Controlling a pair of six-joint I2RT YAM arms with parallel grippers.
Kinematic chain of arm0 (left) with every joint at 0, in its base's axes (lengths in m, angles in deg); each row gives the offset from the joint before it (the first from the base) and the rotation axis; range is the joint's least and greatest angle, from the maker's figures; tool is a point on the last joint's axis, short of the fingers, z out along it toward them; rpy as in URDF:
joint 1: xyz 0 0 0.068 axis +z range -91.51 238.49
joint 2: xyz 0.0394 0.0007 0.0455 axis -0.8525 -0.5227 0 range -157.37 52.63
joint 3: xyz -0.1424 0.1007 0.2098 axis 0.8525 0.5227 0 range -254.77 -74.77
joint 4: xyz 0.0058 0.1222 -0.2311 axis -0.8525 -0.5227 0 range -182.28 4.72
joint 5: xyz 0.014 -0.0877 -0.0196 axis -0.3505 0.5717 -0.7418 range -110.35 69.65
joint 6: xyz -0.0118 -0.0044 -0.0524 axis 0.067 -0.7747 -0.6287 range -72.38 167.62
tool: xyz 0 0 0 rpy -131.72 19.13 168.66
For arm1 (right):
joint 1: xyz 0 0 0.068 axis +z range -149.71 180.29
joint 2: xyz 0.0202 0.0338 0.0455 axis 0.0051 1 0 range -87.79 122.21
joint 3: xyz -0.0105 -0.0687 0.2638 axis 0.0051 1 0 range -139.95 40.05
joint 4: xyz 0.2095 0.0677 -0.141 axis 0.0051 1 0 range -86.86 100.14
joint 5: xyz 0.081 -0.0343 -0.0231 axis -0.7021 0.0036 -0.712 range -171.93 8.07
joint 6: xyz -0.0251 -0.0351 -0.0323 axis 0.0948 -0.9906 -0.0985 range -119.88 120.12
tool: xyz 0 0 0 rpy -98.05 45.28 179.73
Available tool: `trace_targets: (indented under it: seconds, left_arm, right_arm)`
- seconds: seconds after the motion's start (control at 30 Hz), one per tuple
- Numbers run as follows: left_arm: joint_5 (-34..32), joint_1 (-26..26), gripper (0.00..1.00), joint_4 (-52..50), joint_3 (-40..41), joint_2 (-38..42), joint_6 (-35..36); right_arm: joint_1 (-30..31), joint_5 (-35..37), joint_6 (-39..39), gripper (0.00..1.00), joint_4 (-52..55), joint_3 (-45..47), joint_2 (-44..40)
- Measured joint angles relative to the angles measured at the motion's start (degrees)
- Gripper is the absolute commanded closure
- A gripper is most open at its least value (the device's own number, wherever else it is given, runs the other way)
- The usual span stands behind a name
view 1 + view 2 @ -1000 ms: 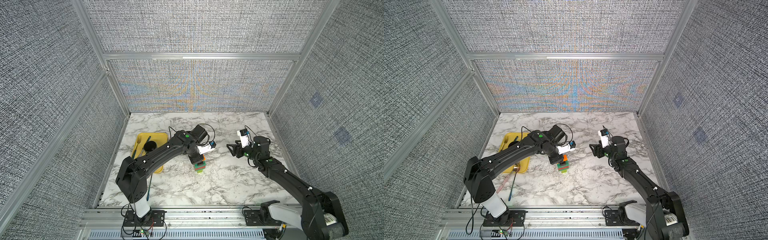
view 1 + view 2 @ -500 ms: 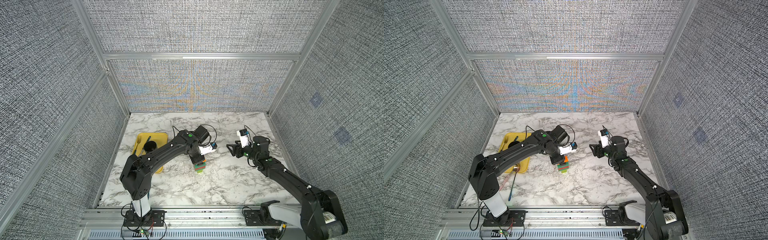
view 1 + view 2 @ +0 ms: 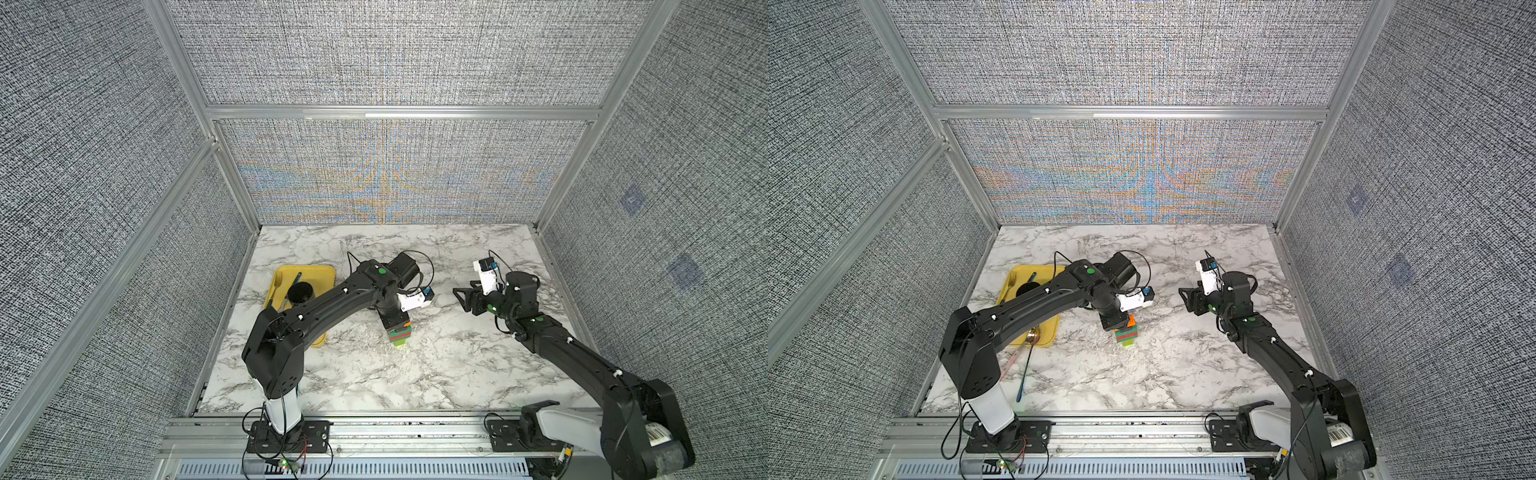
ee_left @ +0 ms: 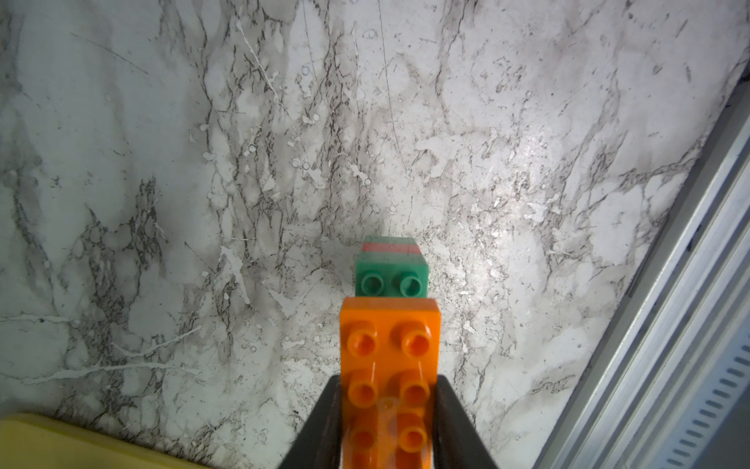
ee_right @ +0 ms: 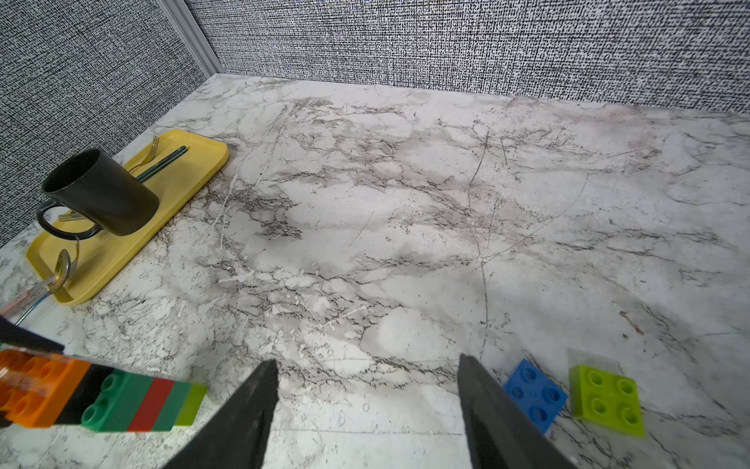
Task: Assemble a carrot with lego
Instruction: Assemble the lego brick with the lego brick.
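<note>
The carrot (image 3: 400, 334) (image 3: 1127, 336) stands on the marble as a stack: lime at the bottom, then dark green, red and dark green. My left gripper (image 3: 392, 322) (image 4: 387, 379) is shut on a long orange lego brick (image 4: 389, 345) held over the stack's top. The brick sits offset, so two dark green studs (image 4: 391, 284) stay uncovered. Whether it is pressed on I cannot tell. My right gripper (image 3: 463, 297) (image 5: 365, 359) hangs open and empty to the right. A blue square brick (image 5: 533, 394) and a lime square brick (image 5: 606, 400) lie loose beside it.
A yellow tray (image 3: 322, 272) (image 5: 190, 170) at the left holds a black mug (image 3: 300, 293) (image 5: 101, 191), a fork and a spoon (image 3: 1034, 334). A blue-handled utensil (image 3: 1023, 374) lies on the table in front of the tray. Padded walls close in three sides.
My left arm's elbow has shifted slightly while its gripper stays over the stack with the orange brick. The right arm has not moved.
</note>
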Motion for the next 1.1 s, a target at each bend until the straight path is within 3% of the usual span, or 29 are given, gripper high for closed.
trace_targets:
  seconds: [0.7,1.1]
  left_arm:
    - [-0.48,-0.50,0.79,-0.48,-2.03,-2.21,-2.47]
    - [-3.58,-2.01,0.87,-1.16,-1.22,-2.86,-5.07]
  right_arm:
    - [-0.02,0.00,0.00,0.29,0.00,0.00,0.42]
    - [-0.02,0.00,-0.02,0.29,0.00,0.02,0.79]
